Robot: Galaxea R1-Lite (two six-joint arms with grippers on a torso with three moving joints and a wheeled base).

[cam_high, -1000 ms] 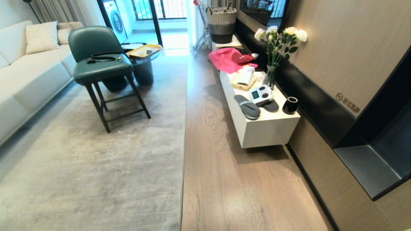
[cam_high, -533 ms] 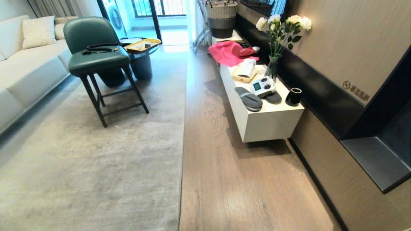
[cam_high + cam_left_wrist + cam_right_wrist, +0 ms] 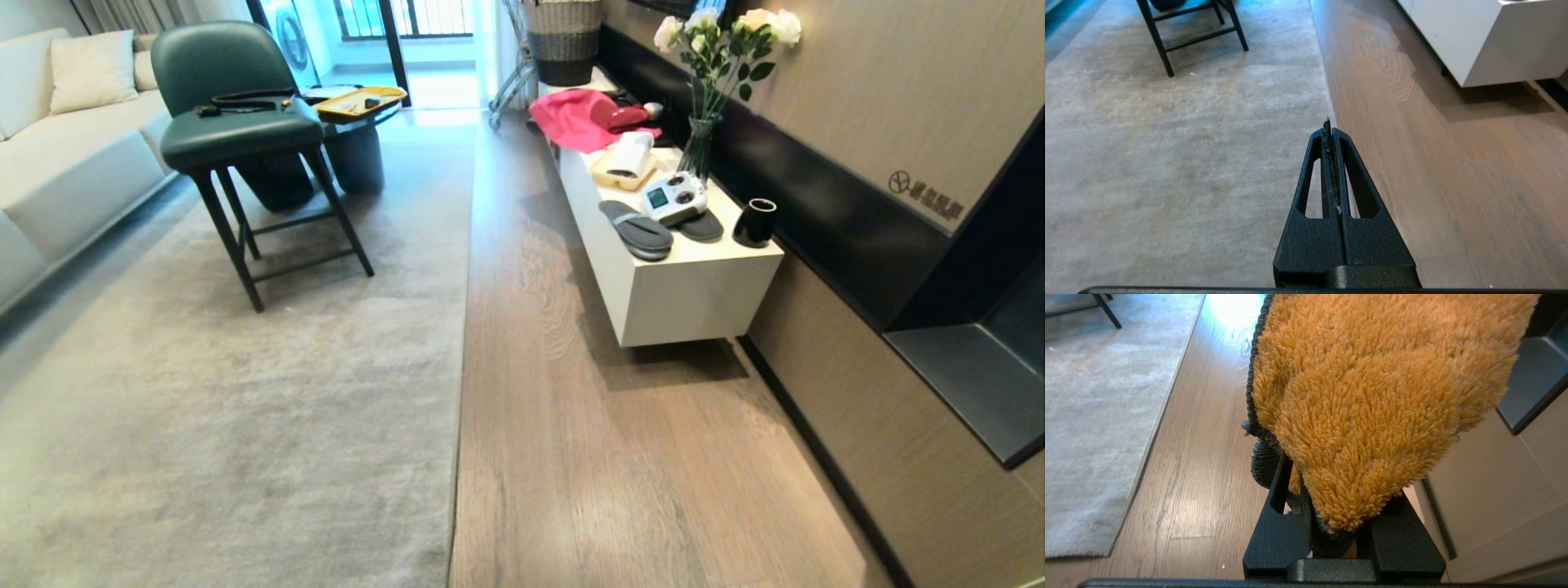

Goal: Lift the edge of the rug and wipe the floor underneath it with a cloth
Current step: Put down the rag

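Cloth [image 3: 1372, 396] fluffy orange pile; rug edge [image 3: 461, 327] short matt pile; floor [image 3: 612, 457] smooth satin wood-grain.

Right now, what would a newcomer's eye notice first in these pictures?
The fluffy orange cloth, clamped in the right gripper, fills the right wrist view above the wood floor. In the head view, the big grey rug lies flat on the left, its straight edge meeting the planks. White roses stand on the white cabinet, right.

— What is seen of the left hand [image 3: 1329, 130]?
— Its two black fingers [image 3: 1314, 179] are pressed together, nothing held between them, above the rug edge [image 3: 1327, 102].
— And around it?
— The floor [image 3: 1437, 163] is seen beside the rug; chair legs [image 3: 1163, 45] stand on the rug, and a white cabinet [image 3: 1490, 36] is seen farther off.
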